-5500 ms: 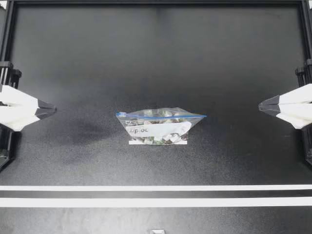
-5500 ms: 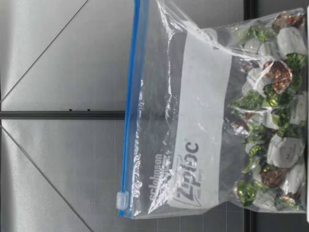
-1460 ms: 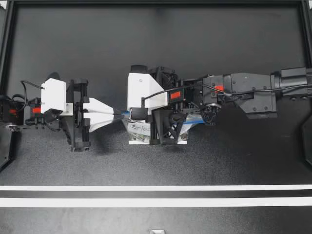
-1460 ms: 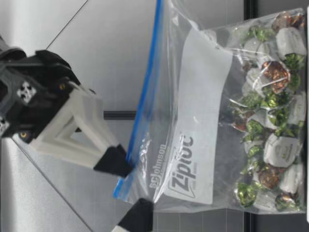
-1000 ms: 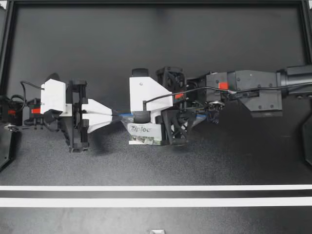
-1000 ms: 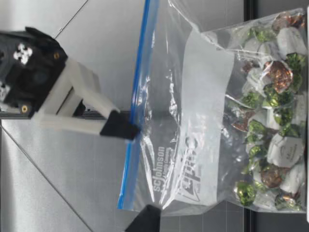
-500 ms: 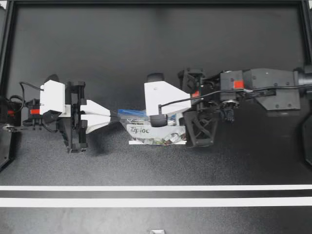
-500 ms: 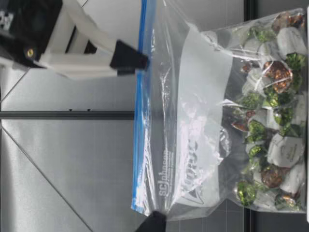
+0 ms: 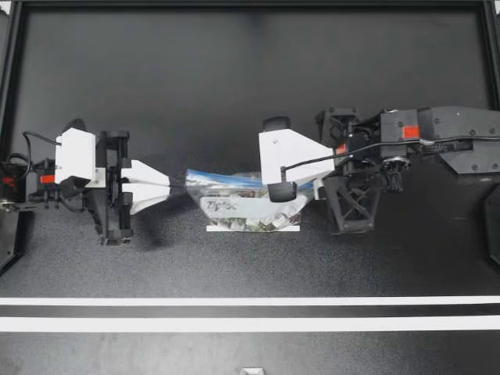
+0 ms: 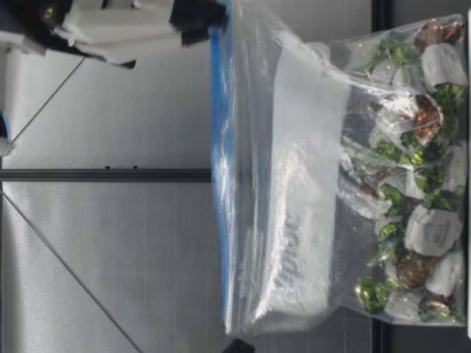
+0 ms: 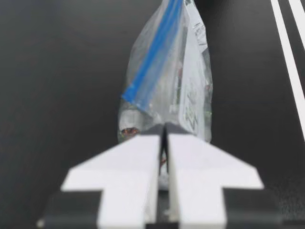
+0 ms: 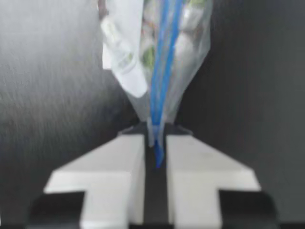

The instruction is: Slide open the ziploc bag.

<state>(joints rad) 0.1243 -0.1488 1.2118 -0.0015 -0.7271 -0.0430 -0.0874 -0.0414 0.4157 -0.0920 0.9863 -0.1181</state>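
A clear ziploc bag [image 9: 234,205] of wrapped candies [image 10: 412,184] stands upright mid-table, its blue zipper [image 9: 223,178] on top. My left gripper [image 9: 181,187] has hold of the bag's left corner; the left wrist view shows the bag beyond its closed fingertips. My right gripper [image 9: 277,190], mostly hidden under its white camera mount, is shut on the slider near the zipper's right end. In the right wrist view the blue track [image 12: 159,71] runs out from between the right gripper [image 12: 155,131]. In the low view the zipper [image 10: 221,184] looks wide and parted behind my right gripper [image 10: 210,18].
A white strip [image 9: 252,228] lies on the table at the bag's base. Two white tape lines [image 9: 250,301] cross the table nearer the front. Black frame rails [image 9: 9,78] border the table's sides and back.
My right gripper has travelled right along the zipper with the slider, and the zipper has parted behind it. My left gripper keeps hold of the corner and has drawn slightly left.
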